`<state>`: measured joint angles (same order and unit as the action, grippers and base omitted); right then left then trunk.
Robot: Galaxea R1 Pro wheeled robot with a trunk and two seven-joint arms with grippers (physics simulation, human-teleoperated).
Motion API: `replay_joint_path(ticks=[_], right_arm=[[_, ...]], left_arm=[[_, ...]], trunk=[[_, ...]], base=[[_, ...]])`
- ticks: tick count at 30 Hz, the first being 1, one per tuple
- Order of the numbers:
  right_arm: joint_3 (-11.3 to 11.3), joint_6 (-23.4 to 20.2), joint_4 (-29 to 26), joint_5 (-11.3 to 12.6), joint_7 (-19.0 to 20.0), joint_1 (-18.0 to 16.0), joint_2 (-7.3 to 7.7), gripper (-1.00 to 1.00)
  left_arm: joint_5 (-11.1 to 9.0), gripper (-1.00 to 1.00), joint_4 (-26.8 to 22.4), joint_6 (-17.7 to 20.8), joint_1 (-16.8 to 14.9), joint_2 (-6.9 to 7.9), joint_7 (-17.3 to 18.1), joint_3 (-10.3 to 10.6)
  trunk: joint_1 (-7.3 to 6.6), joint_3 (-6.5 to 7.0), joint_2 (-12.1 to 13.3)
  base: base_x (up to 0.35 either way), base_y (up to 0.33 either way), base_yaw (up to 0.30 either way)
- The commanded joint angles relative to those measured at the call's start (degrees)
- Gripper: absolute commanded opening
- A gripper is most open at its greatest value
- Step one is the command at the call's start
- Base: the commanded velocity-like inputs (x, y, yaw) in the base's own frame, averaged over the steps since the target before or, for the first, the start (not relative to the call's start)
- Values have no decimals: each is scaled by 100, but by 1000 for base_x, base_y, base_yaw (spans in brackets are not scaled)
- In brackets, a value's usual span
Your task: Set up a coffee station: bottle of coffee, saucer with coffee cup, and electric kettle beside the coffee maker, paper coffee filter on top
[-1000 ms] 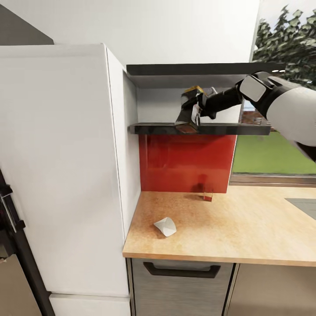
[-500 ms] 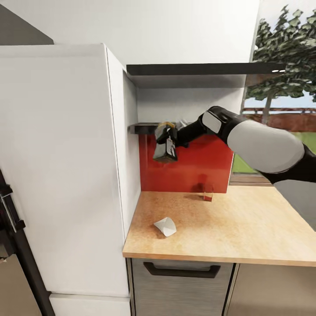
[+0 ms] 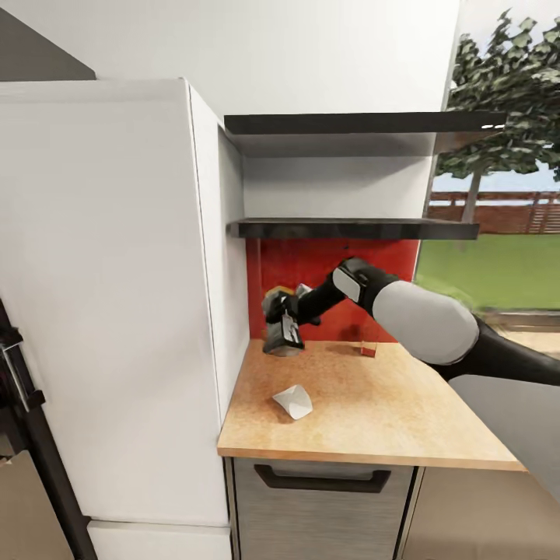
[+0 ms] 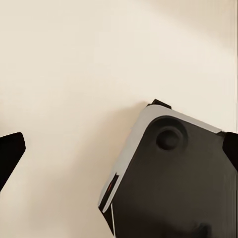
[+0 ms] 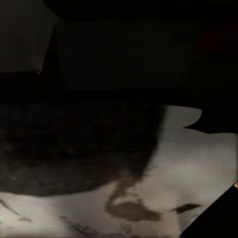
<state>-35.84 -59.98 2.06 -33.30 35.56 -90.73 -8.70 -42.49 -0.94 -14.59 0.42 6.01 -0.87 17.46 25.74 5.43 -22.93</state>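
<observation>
The bottle of coffee (image 3: 281, 330), a small dark jar with a yellow-gold cap and white label, hangs tilted in the head view, its base just above the back left corner of the bench (image 3: 404, 412), close to the white side panel (image 3: 222, 257) at its 9 o'clock; whether the base touches the bench surface cannot be told. The right hand (image 3: 289, 315) is closed on the bottle, its fingers clamped against the jar's sides, with the black forearm and white upper arm (image 3: 424, 320) running off toward 3 o'clock. In the right wrist view the bottle of coffee (image 5: 99, 144) sits dark and close before the lens, with part of its pale label visible. Behind the bottle stands a red backsplash (image 3: 342, 260). At 12 o'clock from the bottle lies the lower board of the kitchen shelf (image 3: 354, 228), with a second board above it. At 6 o'clock from the bottle, nearer the front edge of the bench, the paper coffee filter (image 3: 293, 401) lies on its side. At 3 o'clock, against the backsplash, stands a small red-brown object (image 3: 368, 348) too small to identify. A dark drawer handle (image 3: 322, 479) runs beneath the bench front. The left wrist view shows the dark tips of the left hand's fingers (image 4: 11, 153) at opposite edges, spread wide and holding nothing, over a pale surface and a black-and-white robot part (image 4: 173, 183).
</observation>
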Motion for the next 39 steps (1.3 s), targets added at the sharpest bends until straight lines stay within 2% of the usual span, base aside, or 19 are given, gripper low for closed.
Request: replay_joint_path(ticks=[1,3,4,6,7,9,10,11,16,18,27,34,39], right_arm=[[77,-2,2,-199,46,111,6,-100],[77,-2,-1,-405,45,297,38,-100],[77,-2,-3,-570,47,587,133,-100],[77,-2,-3,-619,47,776,190,-100],[77,-2,-5,-774,50,1066,245,-100],[77,-2,-9,-931,48,1312,276,-100],[77,-2,-19,-1031,40,1679,374,-100],[77,-2,-20,-1034,44,1749,459,-100],[77,-2,-21,-1043,50,1957,936,-100],[77,-2,-21,-1052,59,1986,1073,-100],[77,-2,-14,-1196,82,2031,1443,-100],[77,-2,-19,-1221,82,2117,1556,-100],[77,-2,-18,-1231,85,2211,1757,-100]], left_arm=[[-36,100,-12,-8,4,-4,-9,46],[21,100,-55,1,3,-14,-9,44],[66,100,-114,12,6,-18,-10,40],[79,100,-155,15,5,-21,-10,39],[87,100,-196,6,4,-12,-10,38],[90,100,-217,-3,3,2,-10,37],[98,100,-225,-13,3,13,-2,42],[133,100,-224,-15,4,15,-2,45],[265,100,-223,-16,3,9,-1,30],[272,100,-223,-17,6,-6,-1,30],[277,100,-223,-18,3,-21,-1,29],[277,100,-223,-18,4,-18,-1,29],[277,100,-252,-18,2,-9,-1,29]], trunk=[[5,-1,2],[5,-1,2],[5,-1,2],[5,-1,2],[5,-1,2],[5,-1,2],[5,-1,2],[5,-1,2],[5,11,2],[5,21,2],[5,77,2],[5,124,2],[5,157,2]], base=[[0,0,0],[0,0,0],[0,0,0],[0,0,0],[0,0,0],[0,0,0],[0,0,0],[0,0,0],[0,0,-99],[0,0,-225],[0,0,-240],[0,0,-239],[0,0,-238]])
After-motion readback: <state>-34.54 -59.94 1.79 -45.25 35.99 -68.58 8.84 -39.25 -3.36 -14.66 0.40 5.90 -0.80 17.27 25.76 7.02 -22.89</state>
